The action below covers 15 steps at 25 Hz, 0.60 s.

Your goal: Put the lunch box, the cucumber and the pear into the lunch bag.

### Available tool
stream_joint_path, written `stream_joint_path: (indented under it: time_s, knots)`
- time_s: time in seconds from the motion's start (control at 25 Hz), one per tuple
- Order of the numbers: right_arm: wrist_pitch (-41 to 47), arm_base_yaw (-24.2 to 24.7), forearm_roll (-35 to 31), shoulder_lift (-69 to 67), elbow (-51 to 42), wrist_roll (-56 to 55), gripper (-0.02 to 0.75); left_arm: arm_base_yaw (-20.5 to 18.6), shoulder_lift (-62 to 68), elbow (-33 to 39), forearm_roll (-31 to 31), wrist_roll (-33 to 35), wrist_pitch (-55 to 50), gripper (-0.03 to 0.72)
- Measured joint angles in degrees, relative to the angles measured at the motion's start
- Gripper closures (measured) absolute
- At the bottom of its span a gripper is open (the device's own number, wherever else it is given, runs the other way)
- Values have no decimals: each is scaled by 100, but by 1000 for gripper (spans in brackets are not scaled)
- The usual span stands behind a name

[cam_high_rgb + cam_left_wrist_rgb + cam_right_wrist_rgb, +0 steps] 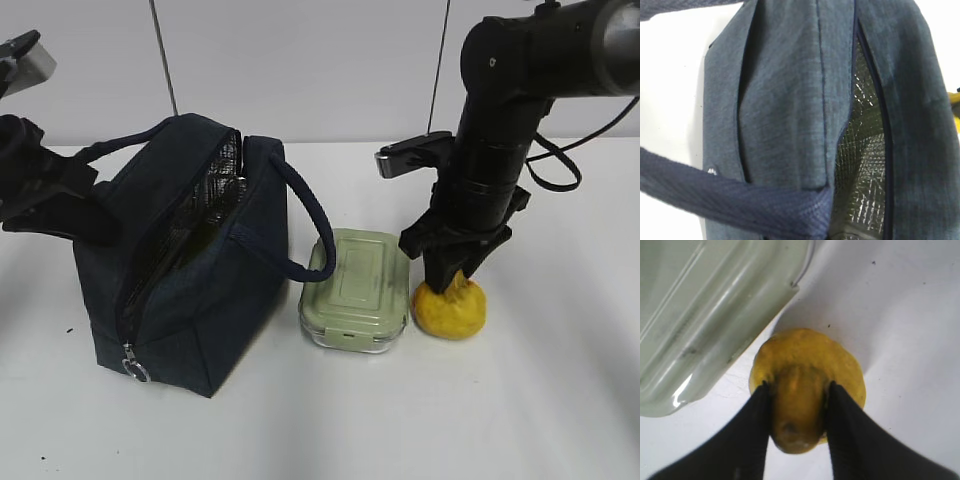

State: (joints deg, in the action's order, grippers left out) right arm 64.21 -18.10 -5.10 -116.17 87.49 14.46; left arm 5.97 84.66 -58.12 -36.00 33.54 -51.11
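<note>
The navy lunch bag (200,300) stands at the left, its top unzipped and the silver foil lining (862,150) showing. My left gripper (70,200) is against the bag's left side, where one handle (740,200) runs toward it; its fingers are hidden. The sage-lidded lunch box (355,290) lies on the table right of the bag. The yellow pear (450,312) rests on the table right of the box. My right gripper (452,282) comes down from above, and in the right wrist view the gripper (797,385) is shut on the pear's neck (800,410). The cucumber is not visible.
The bag's second handle (300,215) loops out over the lunch box's left edge. The zipper's ring pull (135,368) hangs at the bag's front lower corner. The lunch box (705,305) lies a short gap from the pear. The white table (560,400) extends to the front and right.
</note>
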Motion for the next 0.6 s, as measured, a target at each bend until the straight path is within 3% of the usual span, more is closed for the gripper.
stream_joint_path:
  time_s: [0.04, 0.12, 0.36, 0.44, 0.6]
  knots:
    - [0, 0, 35, 0, 0, 0, 519, 0, 0, 0, 0, 0, 0, 704]
    - [0, 0, 71, 25, 0, 0, 580, 0, 0, 0, 0, 0, -1, 704]
    - [118, 0, -208, 570, 516, 26, 601, 0, 0, 0, 0, 0, -7, 704]
    - [118, -11, -671, 812, 980, 256, 601, 0, 0, 0, 0, 0, -12, 704]
    - [-47, -222, -2240, 982, 1744, 1186, 601, 0, 0, 0, 0, 0, -12, 704]
